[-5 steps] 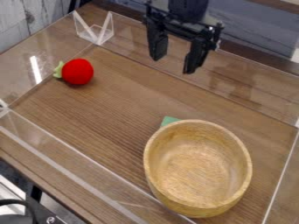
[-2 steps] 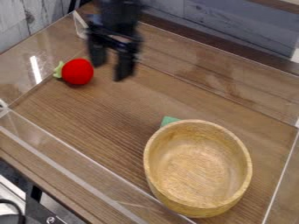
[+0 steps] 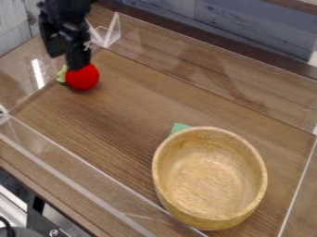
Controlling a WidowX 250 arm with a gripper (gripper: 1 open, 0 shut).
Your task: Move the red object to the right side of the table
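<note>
- The red ball (image 3: 83,78) lies on the table (image 3: 124,130) near its far left corner, a green leaf at its left side.
- The gripper (image 3: 69,56) hangs right above it, pointing down, fingers spread apart and holding nothing.
- A wooden bowl (image 3: 210,178) sits well apart at the near right, with a green scrap (image 3: 180,129) at its far rim.
- Clear walls (image 3: 50,157) edge the table.
</note>
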